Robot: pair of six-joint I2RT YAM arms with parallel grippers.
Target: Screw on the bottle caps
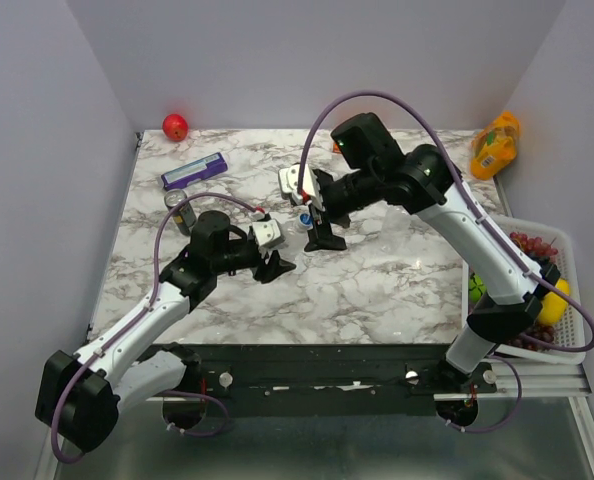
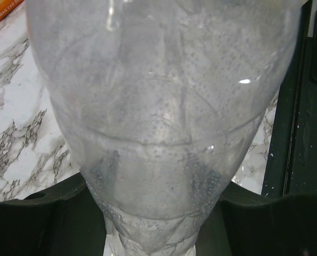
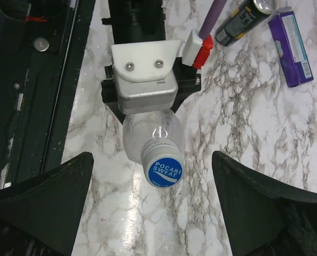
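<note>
Right wrist view: my right gripper (image 3: 151,156) is spread wide, its dark fingers (image 3: 41,208) in the lower corners, well apart from the blue Pocari Sweat cap (image 3: 164,170) at frame centre. The cap sits on the clear bottle (image 3: 148,136). My left gripper (image 3: 147,109), upper middle, clamps the bottle's body. A dark can (image 3: 244,18) and a purple box (image 3: 292,48) lie upper right.

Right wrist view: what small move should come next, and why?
Probably close the right tool on the blue cap so it can be twisted. The cap sits on the bottle held by the left tool, and the right tool stands open on either side of it.
</note>
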